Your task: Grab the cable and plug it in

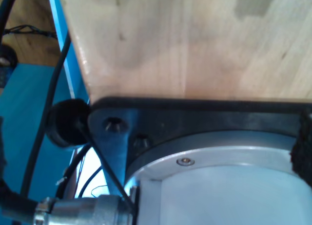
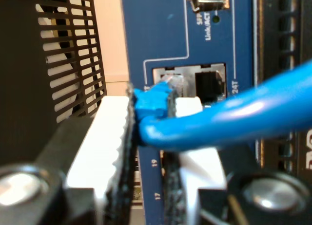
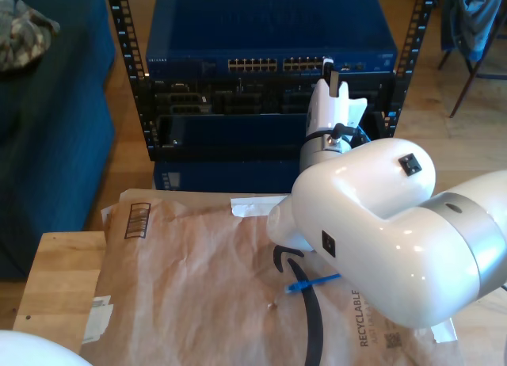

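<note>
My second gripper (image 2: 151, 152) pinching thin bright-blue ethernet cable (image 2: 229, 118) behind its translucent plug (image 2: 168, 86), plug tip at blue rack switch (image 3: 269, 45) port, first gripper open

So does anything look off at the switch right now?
Nothing is damaged. The cable's plug, held by my second gripper, sits at the port's mouth; I cannot tell if it is fully in.
</note>
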